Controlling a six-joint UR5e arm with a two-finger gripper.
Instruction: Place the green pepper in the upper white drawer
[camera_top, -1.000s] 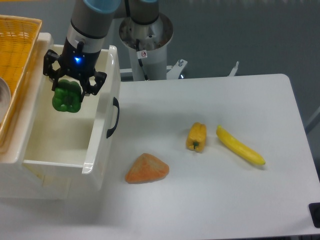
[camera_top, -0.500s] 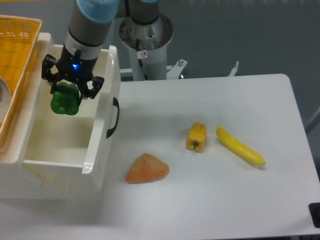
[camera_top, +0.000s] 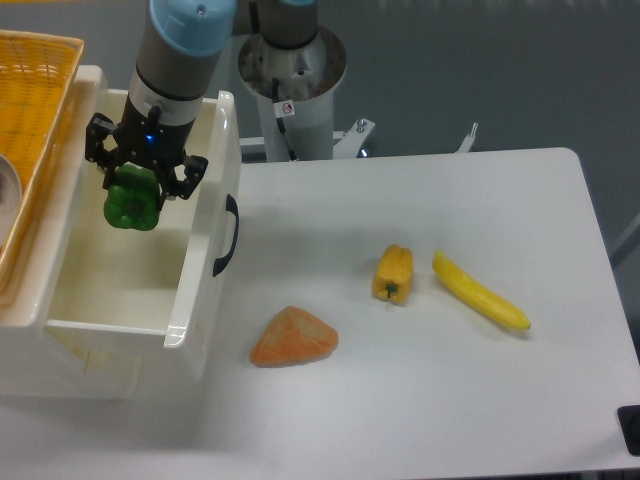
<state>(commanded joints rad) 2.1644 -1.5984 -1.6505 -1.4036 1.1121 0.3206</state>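
The green pepper (camera_top: 132, 203) is glossy, bright green and lobed. My gripper (camera_top: 137, 190) is shut on the pepper from above and holds it over the inside of the upper white drawer (camera_top: 185, 295), near the drawer's back half. The drawer is pulled out at the table's left, with its curved black handle (camera_top: 226, 236) on the side facing the table. The pepper hangs above the drawer floor and touches no wall that I can see.
A yellow woven basket (camera_top: 30, 110) stands left of the drawer. On the white table (camera_top: 500, 400) lie an orange wedge-shaped piece (camera_top: 293, 337), a small yellow-orange pepper (camera_top: 393, 273) and a yellow banana (camera_top: 479, 291). The arm's base (camera_top: 293, 80) stands behind the table.
My gripper with the pepper has moved a little lower, with hardly any sideways movement.
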